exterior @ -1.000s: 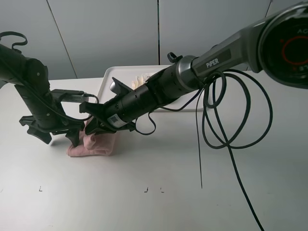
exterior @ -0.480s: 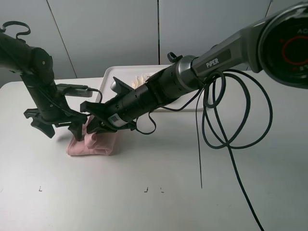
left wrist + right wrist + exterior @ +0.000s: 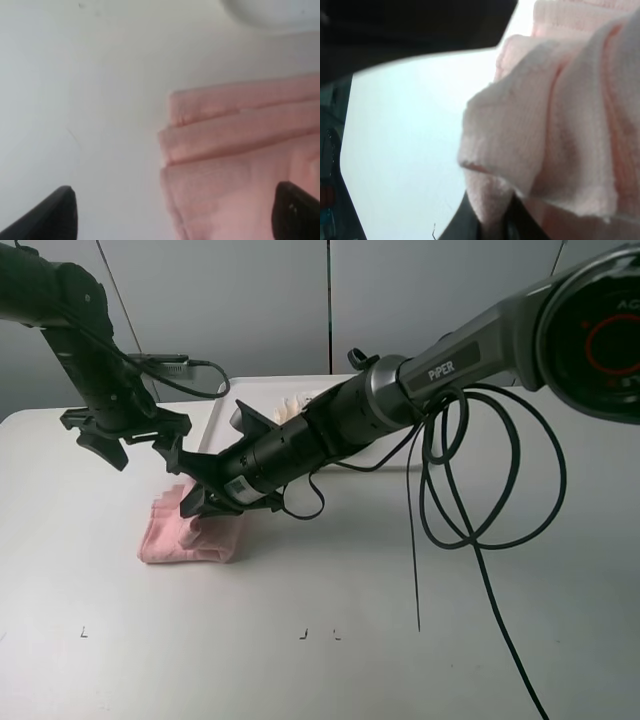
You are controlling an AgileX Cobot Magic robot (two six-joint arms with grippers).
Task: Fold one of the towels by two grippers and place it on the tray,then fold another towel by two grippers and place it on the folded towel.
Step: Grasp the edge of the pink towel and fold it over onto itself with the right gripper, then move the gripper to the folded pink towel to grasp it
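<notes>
Now: left pincer (image 3: 140, 448) hangs above table (image 3: 330, 580), jaws wide apart, holding nothing. Pink towel (image 3: 190, 535) folded, flat on table below this pincer, slightly toward right pincer, clear of its fingertips. Right pincer (image 3: 200, 502) low at towel's upper edge, clamped on bunched fold of pink cloth. White tray (image 3: 222, 400) behind both pincers; cream towel (image 3: 295, 403) lying in it, close beside right arm.
</notes>
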